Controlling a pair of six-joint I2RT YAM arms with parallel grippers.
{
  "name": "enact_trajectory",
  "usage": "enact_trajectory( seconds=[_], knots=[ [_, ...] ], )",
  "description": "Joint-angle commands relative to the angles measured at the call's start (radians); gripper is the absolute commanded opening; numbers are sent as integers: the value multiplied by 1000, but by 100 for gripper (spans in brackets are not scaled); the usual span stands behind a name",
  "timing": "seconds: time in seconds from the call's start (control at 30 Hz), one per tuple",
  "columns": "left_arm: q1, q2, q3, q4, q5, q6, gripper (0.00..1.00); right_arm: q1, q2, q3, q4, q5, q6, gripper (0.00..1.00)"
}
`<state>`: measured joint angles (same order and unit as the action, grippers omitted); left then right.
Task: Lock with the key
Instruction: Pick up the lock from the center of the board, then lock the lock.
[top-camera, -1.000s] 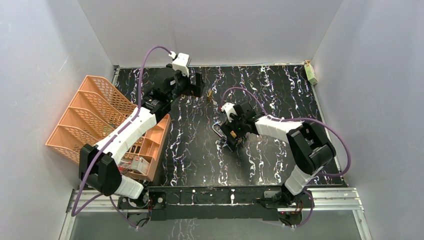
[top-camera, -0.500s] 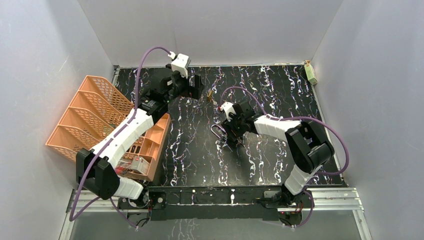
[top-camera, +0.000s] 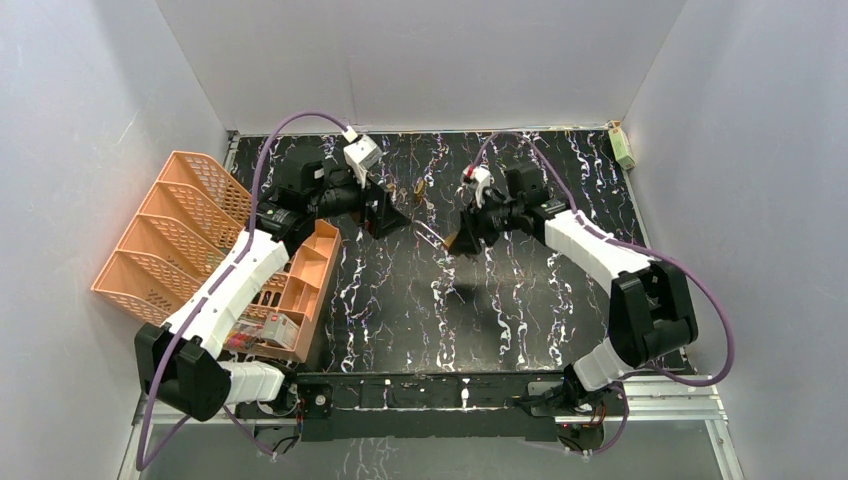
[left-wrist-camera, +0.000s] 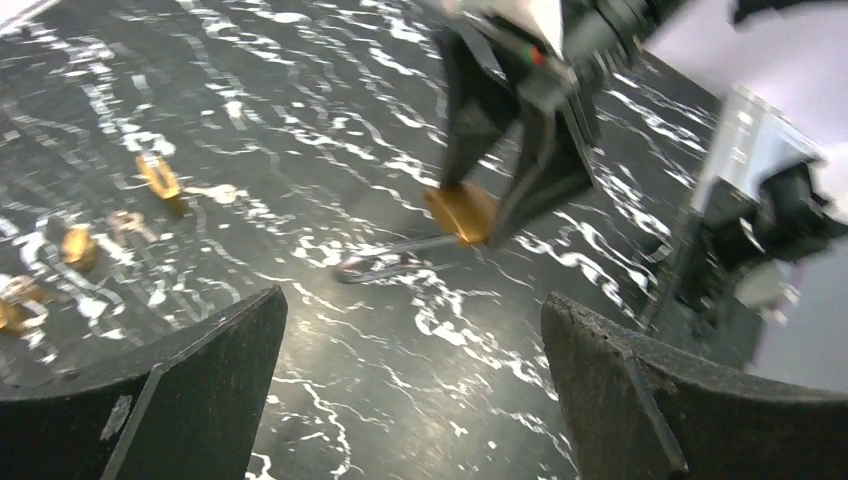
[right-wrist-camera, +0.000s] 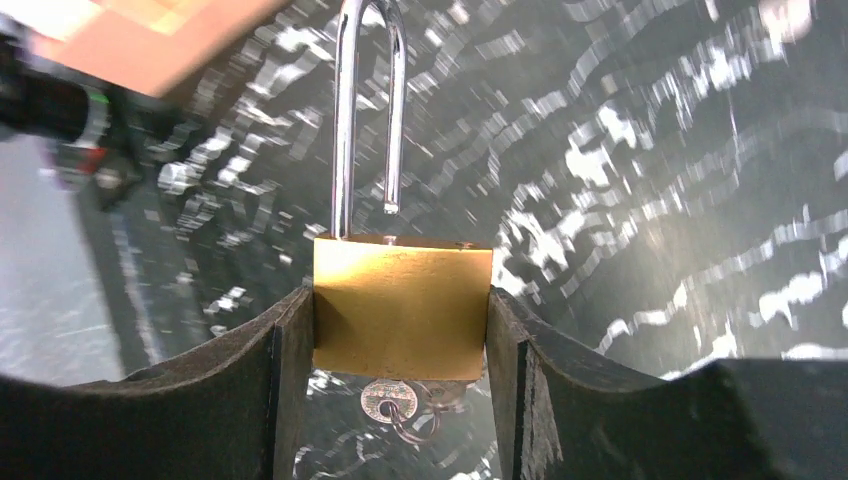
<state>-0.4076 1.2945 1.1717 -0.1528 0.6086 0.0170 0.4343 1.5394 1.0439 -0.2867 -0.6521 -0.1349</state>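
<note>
Right gripper is clamped on the brass body of the padlock, with one of its fingers pressed flat against each side. It holds the lock over the far half of the marbled black table, near the middle. The shackle sticks out past the fingertips, away from the wrist. In the right wrist view, its leg on the left is seated in the body, while the tip of the other leg stands free just above the top face, so the lock is open. Just under the body, between the fingers, shows the round head of a key with a small ring through it. From above, the shackle points toward the left gripper, which is near the lock but apart from it, its jaws spread wide with nothing between them. Small brass pieces lie on the table off to one side, too blurred to identify. An orange rack stands at the table's left edge.
</note>
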Motion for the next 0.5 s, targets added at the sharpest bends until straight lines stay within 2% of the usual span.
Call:
enact_trajectory(
  seconds=[0.0, 0.13, 0.33, 0.47],
  knots=[
    [26, -34, 42, -104, 317, 52, 98, -2, -72, 130, 45, -375, 73, 16],
    [30, 0, 83, -168, 457, 99, 98, -8, -89, 165, 88, -486, 126, 17],
    [41, 6, 109, -192, 505, 155, 98, -25, -105, 197, 170, -592, 262, 19],
    [62, 15, 138, -197, 601, 157, 87, -32, -109, 216, 173, -608, 274, 19]
  ],
)
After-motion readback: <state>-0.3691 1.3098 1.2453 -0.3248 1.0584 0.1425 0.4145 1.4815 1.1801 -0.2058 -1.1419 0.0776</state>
